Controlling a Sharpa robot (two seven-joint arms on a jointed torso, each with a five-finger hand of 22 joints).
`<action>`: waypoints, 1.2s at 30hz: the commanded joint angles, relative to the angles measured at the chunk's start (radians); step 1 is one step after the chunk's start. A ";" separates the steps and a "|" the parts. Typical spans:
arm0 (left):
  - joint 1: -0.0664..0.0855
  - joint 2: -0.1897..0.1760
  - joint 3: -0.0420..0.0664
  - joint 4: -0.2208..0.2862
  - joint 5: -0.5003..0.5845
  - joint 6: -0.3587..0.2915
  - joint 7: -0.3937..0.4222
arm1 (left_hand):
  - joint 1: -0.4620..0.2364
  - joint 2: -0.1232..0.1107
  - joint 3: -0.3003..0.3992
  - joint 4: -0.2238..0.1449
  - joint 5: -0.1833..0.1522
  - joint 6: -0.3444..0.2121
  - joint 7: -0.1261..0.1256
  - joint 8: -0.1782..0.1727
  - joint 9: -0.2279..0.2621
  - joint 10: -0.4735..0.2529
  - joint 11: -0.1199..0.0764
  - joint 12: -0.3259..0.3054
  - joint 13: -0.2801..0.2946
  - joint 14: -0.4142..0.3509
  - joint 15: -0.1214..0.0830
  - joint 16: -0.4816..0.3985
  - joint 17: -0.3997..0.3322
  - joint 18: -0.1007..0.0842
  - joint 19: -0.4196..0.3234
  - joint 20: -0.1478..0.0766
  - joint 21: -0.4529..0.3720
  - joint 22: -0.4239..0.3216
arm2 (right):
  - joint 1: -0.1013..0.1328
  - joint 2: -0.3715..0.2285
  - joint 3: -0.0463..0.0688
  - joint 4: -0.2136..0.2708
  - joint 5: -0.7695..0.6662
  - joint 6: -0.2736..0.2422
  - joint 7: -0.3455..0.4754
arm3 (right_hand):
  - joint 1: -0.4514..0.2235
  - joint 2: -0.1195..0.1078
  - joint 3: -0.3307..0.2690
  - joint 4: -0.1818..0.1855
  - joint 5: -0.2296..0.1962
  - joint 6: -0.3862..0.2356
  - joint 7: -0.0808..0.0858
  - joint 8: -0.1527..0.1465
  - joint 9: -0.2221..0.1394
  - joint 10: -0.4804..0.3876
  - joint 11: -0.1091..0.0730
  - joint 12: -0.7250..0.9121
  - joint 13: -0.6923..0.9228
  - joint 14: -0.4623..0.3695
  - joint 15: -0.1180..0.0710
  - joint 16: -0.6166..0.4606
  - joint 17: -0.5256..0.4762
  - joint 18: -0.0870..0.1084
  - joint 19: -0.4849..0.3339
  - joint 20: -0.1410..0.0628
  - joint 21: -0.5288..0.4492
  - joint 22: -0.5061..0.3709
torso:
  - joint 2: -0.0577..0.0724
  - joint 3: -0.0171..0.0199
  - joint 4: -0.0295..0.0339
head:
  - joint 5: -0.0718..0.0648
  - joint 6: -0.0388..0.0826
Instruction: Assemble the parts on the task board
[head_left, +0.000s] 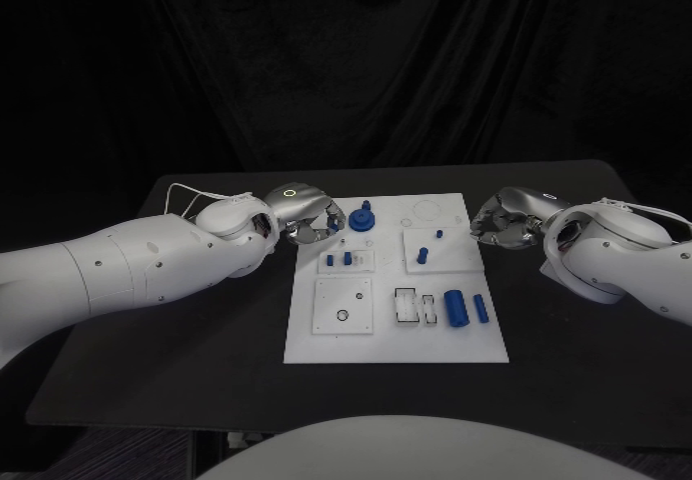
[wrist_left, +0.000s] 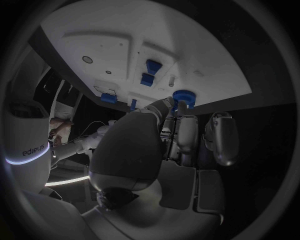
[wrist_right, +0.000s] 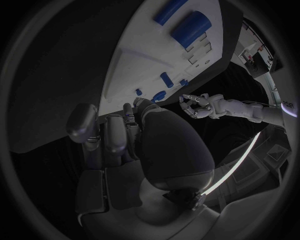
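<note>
A black worktop (head_left: 173, 340) carries the white task board (head_left: 397, 340) at its centre, with blue parts on it: two cylinders (head_left: 456, 308) lying at the near right, small pegs (head_left: 346, 259) standing mid-board, and a round knobbed part (head_left: 361, 219) at the far left edge. The left hand (head_left: 306, 217) sits just beside that knobbed part, fingers holding a separate small blue part. The right hand (head_left: 505, 222) hovers off the board's far right edge, fingers curled, grasping nothing.

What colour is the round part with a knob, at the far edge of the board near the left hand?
Blue; the round part shows best in the head view.
</note>
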 joint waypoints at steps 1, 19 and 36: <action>-0.007 0.011 0.001 -0.011 0.001 0.050 -0.015 | -0.010 0.003 -0.002 0.004 -0.007 -0.002 0.005 -0.002 -0.002 -0.001 0.004 -0.003 -0.001 -0.001 0.002 -0.003 -0.001 -0.015 -0.005 0.000 -0.002 0.182 | -0.001 -0.002 0.000 0.000 0.000 0.009 -0.001 | -0.005 -0.005 0.006 0.001 0.007 0.009 0.001 0.006 -0.001 -0.007 -0.001 -0.006 0.036 0.010 0.001 -0.004 -0.001 0.010 -0.005 -0.003 -0.004 0.030 | 0.001 0.0010 0.0018 | 0.000 0.000; -0.020 0.044 0.001 -0.048 0.001 0.069 -0.010 | -0.011 0.004 -0.001 0.003 -0.011 -0.008 0.003 -0.007 -0.003 0.006 0.003 -0.008 -0.006 -0.005 0.002 -0.007 -0.007 -0.014 -0.008 0.000 -0.007 0.181 | -0.002 0.001 0.000 -0.001 0.000 0.010 -0.002 | -0.004 -0.005 0.007 0.001 0.007 0.009 0.000 0.006 -0.001 -0.008 -0.001 -0.006 0.036 0.009 0.001 -0.005 -0.002 0.010 -0.005 -0.003 -0.007 0.030 | 0.001 0.0016 -0.0015 | 0.001 0.000; -0.023 0.069 0.001 -0.058 0.001 0.077 -0.011 | -0.013 0.005 -0.001 0.005 -0.015 -0.012 0.000 -0.011 -0.005 0.008 0.002 -0.013 -0.009 -0.009 0.002 -0.012 -0.013 -0.013 -0.011 0.000 -0.011 0.180 | -0.002 0.003 0.000 -0.001 0.000 0.015 -0.003 | -0.004 -0.005 0.007 0.001 0.007 0.009 0.000 0.006 -0.001 -0.008 -0.001 -0.006 0.036 0.009 0.001 -0.005 -0.002 0.010 -0.005 -0.003 -0.007 0.030 | 0.001 0.0005 0.0015 | -0.004 0.000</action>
